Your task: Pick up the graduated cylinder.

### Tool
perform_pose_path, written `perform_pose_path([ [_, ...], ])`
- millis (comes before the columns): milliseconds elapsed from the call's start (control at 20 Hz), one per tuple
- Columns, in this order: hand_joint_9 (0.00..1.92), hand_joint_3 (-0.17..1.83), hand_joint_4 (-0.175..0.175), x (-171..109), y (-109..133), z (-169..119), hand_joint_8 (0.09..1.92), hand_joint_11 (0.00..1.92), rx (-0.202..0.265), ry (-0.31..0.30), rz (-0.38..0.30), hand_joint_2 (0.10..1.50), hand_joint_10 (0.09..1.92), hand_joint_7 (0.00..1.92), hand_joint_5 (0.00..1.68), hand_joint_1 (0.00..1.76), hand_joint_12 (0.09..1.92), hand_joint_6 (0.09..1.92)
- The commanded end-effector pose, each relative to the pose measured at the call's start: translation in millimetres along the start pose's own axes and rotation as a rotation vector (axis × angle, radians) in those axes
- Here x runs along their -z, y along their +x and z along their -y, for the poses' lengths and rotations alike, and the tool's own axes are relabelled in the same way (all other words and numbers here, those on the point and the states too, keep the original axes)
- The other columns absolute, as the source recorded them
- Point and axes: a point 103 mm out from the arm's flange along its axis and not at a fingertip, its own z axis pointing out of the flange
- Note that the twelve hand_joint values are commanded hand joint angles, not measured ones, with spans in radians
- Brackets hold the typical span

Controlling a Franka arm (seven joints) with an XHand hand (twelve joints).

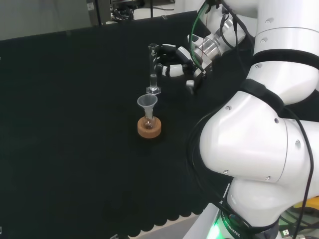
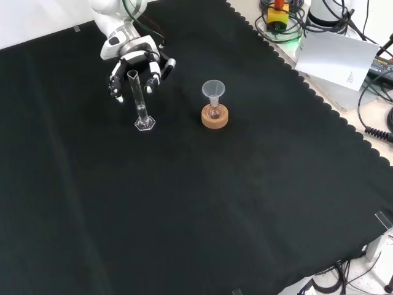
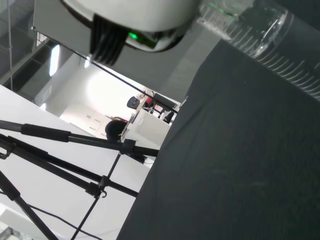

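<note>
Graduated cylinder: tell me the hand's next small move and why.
Probably move the open hand further forward onto the tube before closing. The graduated cylinder stands upright on the cloth, and the hand sits at its upper part with curled fingers on either side, seemingly not yet clamped. Lift only after the grip closes.

Legible text: none. Graduated cylinder (image 3: pixel 270 45), close by the hand (image 2: pixel 136 64): ruled scale lines, no numerals readable. White sheet (image 2: pixel 334 58), well away from the hand: small mark, unreadable.
</note>
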Motion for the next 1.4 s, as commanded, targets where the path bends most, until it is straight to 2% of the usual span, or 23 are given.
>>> perform_pose_path([
  [50,0.84,0.68,-0.034,-17,9,-3,0.59,0.57,-0.004,0.035,0.091,0.61,0.40,0.57,0.53,1.08,1.20,0.47],
  [200,0.84,0.68,-0.035,-25,9,-5,0.59,0.57,-0.006,0.036,0.099,0.60,0.40,0.56,0.52,1.08,1.20,0.48],
  [650,0.84,0.69,-0.033,-25,9,-9,0.60,0.58,-0.008,0.021,0.086,0.62,0.40,0.56,0.53,1.07,1.20,0.49],
  [800,0.85,0.69,-0.031,-26,7,-8,0.60,0.59,-0.006,0.015,0.063,0.63,0.41,0.57,0.54,1.06,1.20,0.50],
  [1000,0.86,0.68,-0.030,-27,7,-8,0.60,0.60,-0.006,0.021,0.071,0.64,0.41,0.57,0.55,1.06,1.19,0.53],
  [1400,0.89,0.66,-0.026,-30,6,-10,0.61,0.65,-0.032,0.008,0.078,0.69,0.41,0.59,0.58,1.06,1.16,0.59],
])
